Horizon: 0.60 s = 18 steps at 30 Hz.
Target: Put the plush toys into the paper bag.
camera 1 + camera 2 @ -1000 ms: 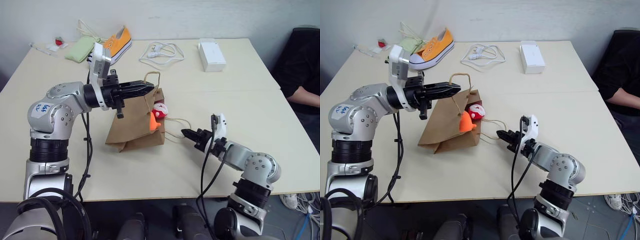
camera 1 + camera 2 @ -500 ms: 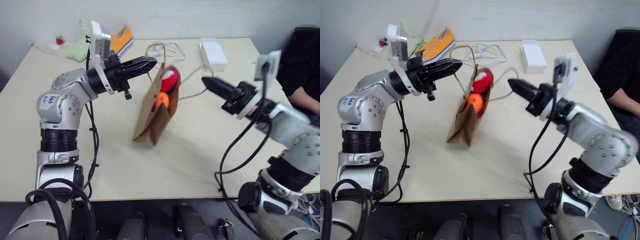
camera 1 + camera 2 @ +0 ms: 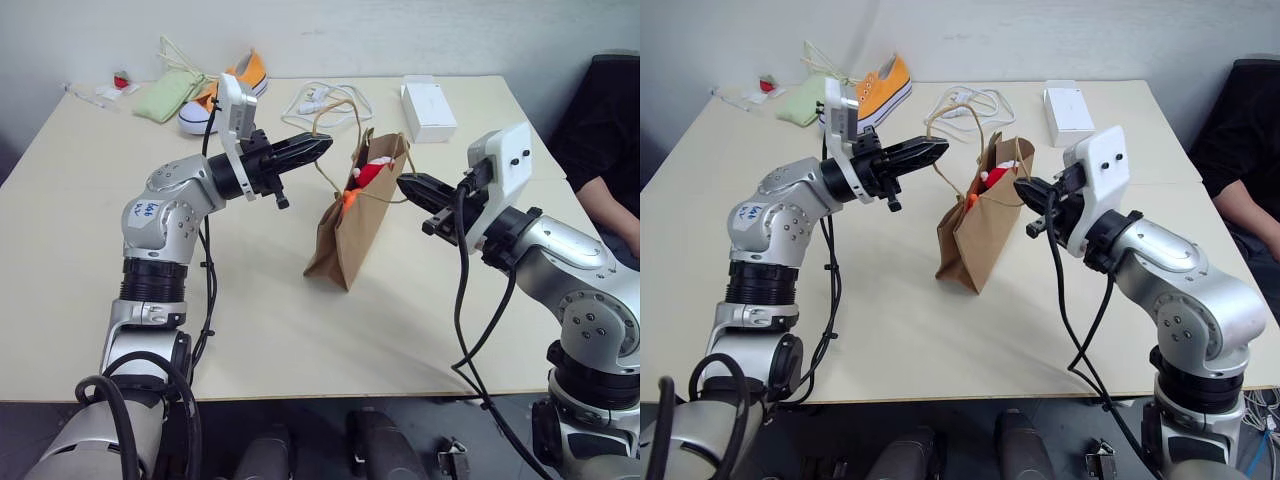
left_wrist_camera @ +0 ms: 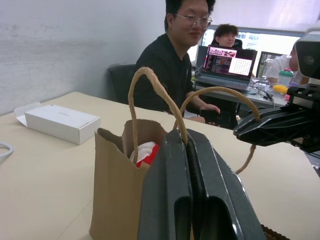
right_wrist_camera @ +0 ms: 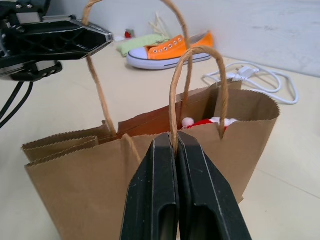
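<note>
At the far left of the pale surface (image 3: 80, 260) lie a green cloth (image 3: 170, 97) and an orange sneaker (image 3: 232, 88), with a coil of white cable (image 3: 322, 100) just to their right. The left claw (image 3: 322, 146) reaches in from the left with its two black fingers pressed together, clamped on one twisted cord handle of the paper bag (image 3: 362, 215). The brown bag stands upright on the surface between the two arms, its mouth held open, leaning a little. Inside its top sit the plush toys: the red-and-white one (image 3: 372, 172) peeks above the rim, and a patch of orange (image 3: 348, 197) shows just below it, probably the orange creature, though most of it is hidden by the paper. The right claw (image 3: 404, 184) comes in from the right, fingers likewise closed, pinching the other cord handle at the bag's near rim. Beyond it, a white box (image 3: 428, 110) rests on the far side of the surface, and a person in black (image 3: 608, 130) sits at the right edge
</note>
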Each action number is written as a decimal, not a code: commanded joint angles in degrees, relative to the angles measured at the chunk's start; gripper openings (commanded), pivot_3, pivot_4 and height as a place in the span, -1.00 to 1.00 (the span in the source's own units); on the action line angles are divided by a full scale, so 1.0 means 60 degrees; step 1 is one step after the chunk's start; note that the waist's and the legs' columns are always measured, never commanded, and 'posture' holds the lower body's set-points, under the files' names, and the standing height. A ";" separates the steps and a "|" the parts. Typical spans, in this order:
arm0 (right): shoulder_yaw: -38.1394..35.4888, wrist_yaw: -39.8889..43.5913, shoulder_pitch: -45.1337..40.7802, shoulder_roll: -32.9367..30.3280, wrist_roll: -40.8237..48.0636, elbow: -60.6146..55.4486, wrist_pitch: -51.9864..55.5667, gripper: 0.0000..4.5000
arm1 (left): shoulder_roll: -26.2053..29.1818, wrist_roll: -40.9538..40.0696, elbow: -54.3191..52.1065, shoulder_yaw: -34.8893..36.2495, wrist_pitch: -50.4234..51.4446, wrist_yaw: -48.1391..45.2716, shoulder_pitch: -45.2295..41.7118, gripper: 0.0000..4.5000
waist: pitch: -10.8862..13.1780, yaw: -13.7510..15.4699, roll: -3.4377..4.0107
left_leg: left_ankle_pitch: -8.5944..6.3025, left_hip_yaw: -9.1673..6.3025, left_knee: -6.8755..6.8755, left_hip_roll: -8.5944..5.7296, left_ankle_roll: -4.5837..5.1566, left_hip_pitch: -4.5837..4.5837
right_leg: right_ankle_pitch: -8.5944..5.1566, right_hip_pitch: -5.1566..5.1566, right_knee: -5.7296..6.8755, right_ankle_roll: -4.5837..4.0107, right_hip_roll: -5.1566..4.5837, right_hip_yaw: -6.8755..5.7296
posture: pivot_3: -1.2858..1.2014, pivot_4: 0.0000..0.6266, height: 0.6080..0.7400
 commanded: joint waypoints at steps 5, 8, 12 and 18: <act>-0.1272 0.0108 0.0465 -0.0276 0.1482 -0.0993 -0.0121 -0.13 | 0.1419 -0.1799 -0.2426 0.1339 0.2179 0.0052 0.1118 -0.20 | 0.0000 0.0009 0.0001 | 0.0000 -0.0001 -0.0005 0.0004 0.0000 0.0001 | 0.0000 0.0000 -0.0002 0.0000 0.0002 0.0000 | 0.03 -0.52 1.00; -0.2026 0.0017 0.0765 -0.0758 0.2580 -0.1432 0.0058 0.31 | 0.1916 -0.2823 -0.3795 0.1959 0.3281 0.0471 0.1996 0.20 | 0.0000 0.0070 0.0000 | -0.0001 -0.0005 -0.0007 0.0005 0.0002 0.0000 | 0.0000 0.0003 -0.0010 0.0000 0.0000 -0.0001 | 0.03 -0.52 1.00; -0.3099 0.0712 0.1854 -0.1945 0.4777 -0.2047 0.0037 0.47 | 0.2388 -0.3116 -0.5388 0.2075 0.3566 0.0670 0.3740 0.74 | 0.0000 0.0141 0.0001 | -0.0010 -0.0017 -0.0007 0.0005 0.0018 0.0005 | 0.0000 0.0032 -0.0039 0.0000 -0.0004 -0.0004 | 0.03 -0.52 1.00; -0.2335 0.1102 0.3444 -0.2938 0.4636 -0.1965 -0.0488 0.29 | 0.1985 -0.1292 -0.5227 0.0298 0.1703 0.0546 0.4441 1.00 | 0.0002 0.0362 -0.0006 | -0.0018 -0.0023 0.0000 0.0009 0.0037 0.0083 | 0.0005 0.0159 -0.0153 0.0001 0.0000 -0.0013 | 0.03 -0.52 1.00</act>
